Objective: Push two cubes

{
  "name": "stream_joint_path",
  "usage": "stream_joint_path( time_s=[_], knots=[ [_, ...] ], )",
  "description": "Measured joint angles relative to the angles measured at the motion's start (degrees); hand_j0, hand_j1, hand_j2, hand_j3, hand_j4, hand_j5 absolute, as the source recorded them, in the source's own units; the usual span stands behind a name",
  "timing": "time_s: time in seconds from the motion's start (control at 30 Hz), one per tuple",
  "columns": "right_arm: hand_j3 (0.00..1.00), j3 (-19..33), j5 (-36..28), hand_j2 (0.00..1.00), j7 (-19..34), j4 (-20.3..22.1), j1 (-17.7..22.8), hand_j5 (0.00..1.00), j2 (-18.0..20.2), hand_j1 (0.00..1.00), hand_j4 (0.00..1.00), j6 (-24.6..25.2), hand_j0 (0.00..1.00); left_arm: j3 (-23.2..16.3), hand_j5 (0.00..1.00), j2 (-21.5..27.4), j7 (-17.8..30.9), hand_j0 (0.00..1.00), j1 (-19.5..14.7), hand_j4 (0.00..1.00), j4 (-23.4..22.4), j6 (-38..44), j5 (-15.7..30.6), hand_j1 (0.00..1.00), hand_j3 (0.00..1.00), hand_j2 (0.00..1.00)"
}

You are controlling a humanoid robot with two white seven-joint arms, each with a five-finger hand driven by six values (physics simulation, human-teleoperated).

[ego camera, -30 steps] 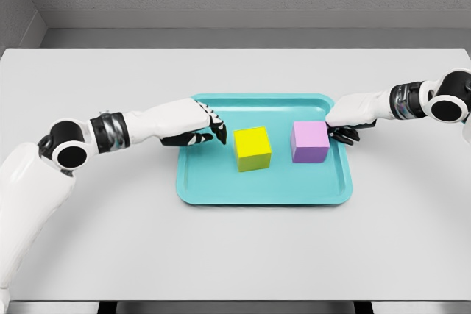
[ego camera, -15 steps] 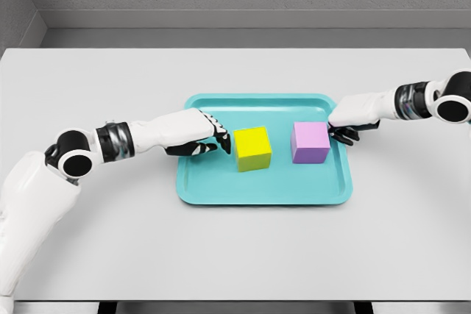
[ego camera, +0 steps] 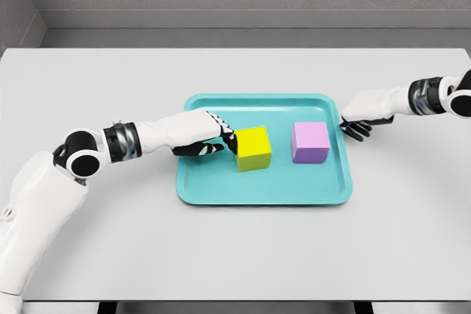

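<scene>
Right now the grey table (ego camera: 110, 255) spreads out under me, and on it sits the teal tray (ego camera: 221, 189), flat and square to my view. Both cubes lie inside the tray: the yellow cube (ego camera: 253, 148) near its middle, the purple cube (ego camera: 310, 142) toward its right side, the two well apart with bare tray floor between them.

From the left, my left hand (ego camera: 204, 136) reaches over the tray's left rim. Its fingers (ego camera: 227, 137) are loosely extended, holding nothing, with their dark tips at the yellow cube's left face, touching it or as near as I can judge. From the right, my right hand (ego camera: 362, 121) hangs at the tray's upper right corner, just outside the rim, fingers relaxed and slightly curled, gripping nothing, and clear of the purple cube.

As I read it, the step in hand is the push on the yellow cube. To do it well, I should press low and at the centre of that left face, so the cube slides straight rather than twisting or tipping. I should move slowly, because the tray floor looks slick. The right hand must clear the raised rim before it meets the purple cube.
</scene>
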State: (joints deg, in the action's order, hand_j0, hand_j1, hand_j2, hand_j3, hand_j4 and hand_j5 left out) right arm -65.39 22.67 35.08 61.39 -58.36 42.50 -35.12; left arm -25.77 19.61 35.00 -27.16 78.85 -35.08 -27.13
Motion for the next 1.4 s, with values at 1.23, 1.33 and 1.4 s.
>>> stream_joint_path(
  time_s=[1.23, 1.33, 1.4],
  knots=[
    [0.11, -2.32, 0.26, 0.11, -1.04, 10.27, 1.14, 0.11, 2.66, 0.11, 0.11, 1.41, 0.11, -1.80, 0.49, -4.94, -0.71, 0.49, -2.29, 0.49, -4.91, 1.69, 2.32, 0.49, 0.49, 0.49],
    [0.11, -2.27, 0.97, 0.11, -1.05, 10.53, 1.14, 0.11, 2.53, 0.11, 0.11, 1.50, 0.11, -1.84, 0.49, -4.81, -0.68, 0.49, -2.20, 0.49, -4.89, 1.63, 2.52, 0.49, 0.49, 0.49],
    [0.11, -2.23, 1.62, 0.11, -1.09, 10.77, 1.14, 0.11, 2.43, 0.11, 0.11, 1.59, 0.11, -1.81, 0.49, -4.25, -0.40, 0.49, -2.11, 0.49, -4.84, 1.11, 1.71, 0.49, 0.49, 0.49]
  ],
)
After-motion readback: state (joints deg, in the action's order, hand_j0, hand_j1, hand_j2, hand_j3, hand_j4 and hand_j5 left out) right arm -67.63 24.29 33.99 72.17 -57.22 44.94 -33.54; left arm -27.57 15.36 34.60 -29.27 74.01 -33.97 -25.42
